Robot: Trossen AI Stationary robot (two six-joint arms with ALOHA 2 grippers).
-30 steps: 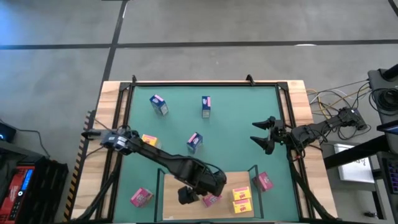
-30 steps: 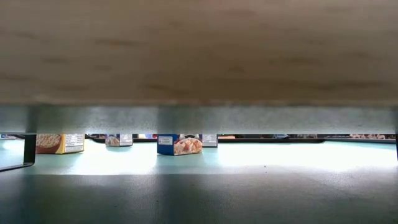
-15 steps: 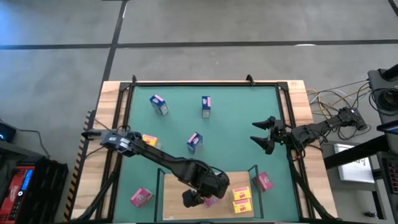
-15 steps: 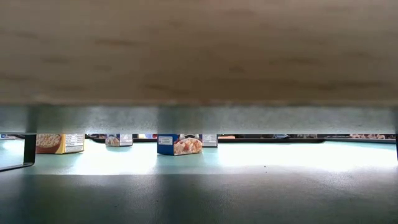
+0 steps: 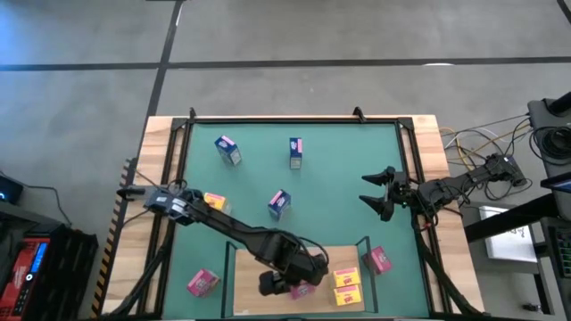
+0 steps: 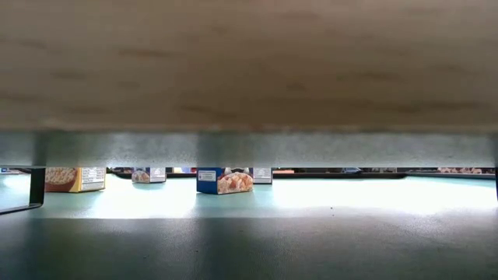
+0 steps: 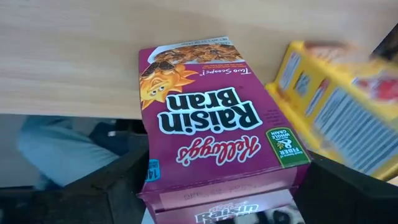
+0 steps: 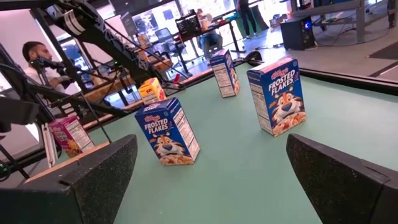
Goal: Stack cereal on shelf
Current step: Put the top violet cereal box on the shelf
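While the left gripper [image 5: 287, 287] holds a pink cereal box [image 7: 214, 130] between its fingers over the shelf [image 5: 250, 267], beside yellow boxes [image 5: 346, 285], the right gripper [image 5: 376, 192] waits with fingers wide apart.

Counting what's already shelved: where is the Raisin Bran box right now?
In the high view the Raisin Bran box lies on the shelf, between the left gripper and the yellow boxes.

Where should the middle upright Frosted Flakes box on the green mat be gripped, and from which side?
Near its top, from above, tool fingers closing on the two broad faces: the Frosted Flakes box stands upright and thin, clear of neighbours. The open right tool is likely nearest; the left tool holds a Raisin Bran box at the shelf.
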